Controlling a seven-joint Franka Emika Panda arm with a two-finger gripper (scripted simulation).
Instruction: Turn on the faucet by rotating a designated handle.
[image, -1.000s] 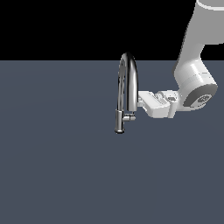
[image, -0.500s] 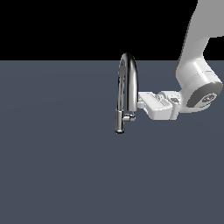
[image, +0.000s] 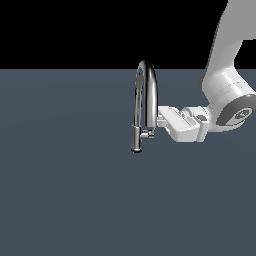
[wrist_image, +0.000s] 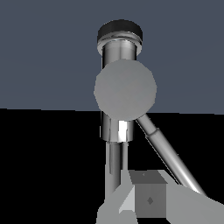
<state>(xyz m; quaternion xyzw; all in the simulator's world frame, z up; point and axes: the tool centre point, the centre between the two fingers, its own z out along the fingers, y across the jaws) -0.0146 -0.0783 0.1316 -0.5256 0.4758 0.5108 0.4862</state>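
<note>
A shiny chrome faucet (image: 145, 100) stands near the middle of a flat, dark blue-grey desk (image: 65, 200), against a black background. Its tall, narrow arch rises and curves down to a spout tip (image: 136, 140) on the exterior view's right. A short chrome handle (image: 148, 133) sticks sideways from the lower part of the faucet, toward the exterior view's right.

A white robot arm (image: 225, 95) reaches in from the exterior view's upper right, with its wrist lying roughly level. Its gripper (image: 161, 119) points at the faucet and sits right against the arch, just above the handle. Whether it touches the handle cannot be told.

In the wrist view, the handle's round grey end (wrist_image: 125, 89) faces the camera, in front of the chrome body with its dark base. A thin chrome tube (wrist_image: 168, 155) slants away beside it. One grey fingertip (wrist_image: 148, 199) shows close to the camera. Whether the gripper's jaws are apart or together cannot be told.
</note>
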